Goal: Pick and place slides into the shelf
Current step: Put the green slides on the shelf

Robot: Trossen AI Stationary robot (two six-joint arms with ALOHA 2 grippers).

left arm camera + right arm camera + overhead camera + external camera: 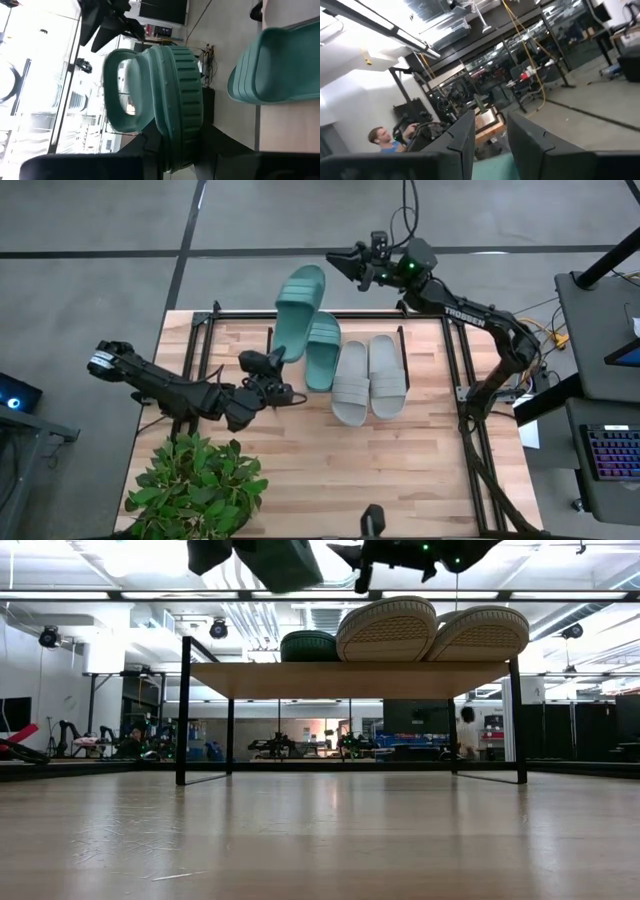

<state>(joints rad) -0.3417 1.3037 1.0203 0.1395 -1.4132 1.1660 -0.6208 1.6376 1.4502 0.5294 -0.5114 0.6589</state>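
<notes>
Clamped in the left pincer (278, 378), one teal slide (165, 100) is held tilted up off the shelf (400, 442) (it slants past the shelf's far edge). Beside it on the shelf lie the second teal slide (322, 350) and the two grey slides (368, 378), side by side. Beyond the far edge hovers the right pincer (343, 265), fingers apart, empty.

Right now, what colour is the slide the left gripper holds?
Teal green slide, clearest in the left wrist view.
</notes>
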